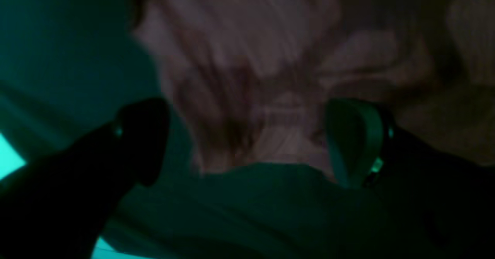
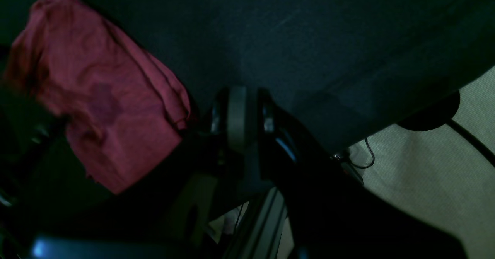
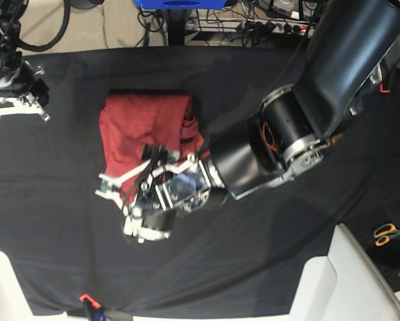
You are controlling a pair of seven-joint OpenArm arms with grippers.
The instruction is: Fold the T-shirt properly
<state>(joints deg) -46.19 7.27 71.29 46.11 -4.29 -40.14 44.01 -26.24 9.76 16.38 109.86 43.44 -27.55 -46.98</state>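
The rust-red soft knit T-shirt [image 3: 143,127] lies folded into a compact, rumpled rectangle mid-worktop, seemingly nearly done, left fingers [image 1: 247,143] spread wide over its near edge holding nothing, right fingers [image 2: 239,112] shut, empty.

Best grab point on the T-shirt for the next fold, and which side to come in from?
Probably the far edge of the T-shirt, taken from the table's far side and drawn toward the near side. It lies as a flat, roughly square bundle with that edge straight and uncovered; the near edge is hidden under the open left gripper. The right gripper, shut, sits nearer that edge.
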